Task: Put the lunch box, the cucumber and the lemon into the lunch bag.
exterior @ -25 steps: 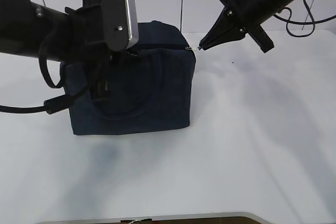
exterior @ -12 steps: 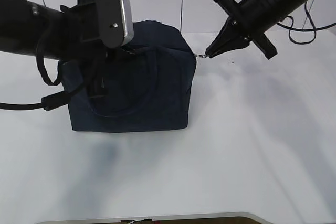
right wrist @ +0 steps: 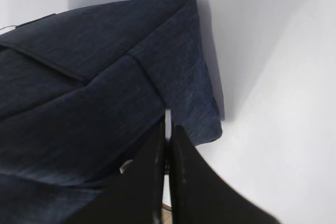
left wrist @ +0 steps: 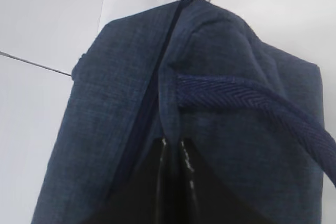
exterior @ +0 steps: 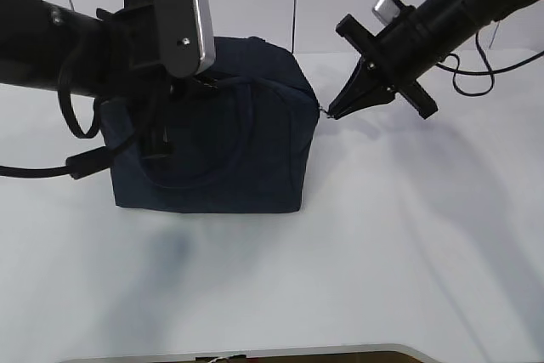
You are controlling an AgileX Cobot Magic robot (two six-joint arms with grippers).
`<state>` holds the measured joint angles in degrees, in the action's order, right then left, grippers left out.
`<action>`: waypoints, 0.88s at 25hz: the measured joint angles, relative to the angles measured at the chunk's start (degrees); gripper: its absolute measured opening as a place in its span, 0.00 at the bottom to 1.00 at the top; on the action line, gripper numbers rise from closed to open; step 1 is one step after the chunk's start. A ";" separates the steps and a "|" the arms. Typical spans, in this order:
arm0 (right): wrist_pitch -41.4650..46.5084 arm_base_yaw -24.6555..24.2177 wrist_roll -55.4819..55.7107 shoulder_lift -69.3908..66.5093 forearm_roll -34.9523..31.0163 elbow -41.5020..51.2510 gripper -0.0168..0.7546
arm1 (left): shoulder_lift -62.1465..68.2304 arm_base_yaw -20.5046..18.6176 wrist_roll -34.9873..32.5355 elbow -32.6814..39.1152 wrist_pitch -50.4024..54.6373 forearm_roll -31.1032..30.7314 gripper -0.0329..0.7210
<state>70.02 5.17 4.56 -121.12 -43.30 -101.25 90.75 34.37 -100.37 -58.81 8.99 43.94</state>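
1. White surface (exterior: 382,252), pale wall behind; only the lunch bag (exterior: 212,150) stands on it, left of centre. Lunch box, cucumber and lemon are not visible in any view.
2. Right pincer (exterior: 330,114): jaws pressed together, a thin metal piece between the tips in the right wrist view, apparently the zipper pull (right wrist: 167,124), right at the bag's upper right corner. Whether the zipper line is open or closed I cannot tell.
3. Left pincer (left wrist: 175,150): jaws closed, pinching a fold of the bag's top fabric beside the zipper line, next to one handle (left wrist: 247,100) (holding the bag steady, I judge).
4. Step in hand, as I read it: working the zipper with the bag held. To do it well:
   - pull along the zipper line, not away from it, otherwise the pull can slip out of the tips or the bag tips over;
   - keep the left pinch firm as the counterforce;
   - move slowly around the corner, since fabric bunches there.
5. Room: surface right of and in front of the bag is bare, so the right arm has free travel. Left arm and its camera housing (exterior: 183,19) crowd the bag's top left, so little clearance there. Front surface edge is well away from the bag.
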 joint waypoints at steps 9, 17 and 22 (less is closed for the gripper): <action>-0.11 0.00 -3.46 -3.74 -1.15 0.00 0.03 | 0.00 0.00 0.00 0.00 -0.09 0.00 0.03; -0.19 0.00 -5.57 -5.21 -1.51 0.00 0.03 | 0.00 0.00 0.00 0.00 -0.22 0.00 0.03; -0.19 0.00 -7.44 -5.31 -2.69 0.00 0.03 | 0.00 -0.10 0.00 0.00 -0.22 0.00 0.03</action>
<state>69.82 5.17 -2.87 -126.42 -45.98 -101.25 90.75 34.27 -100.37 -58.81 8.77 43.94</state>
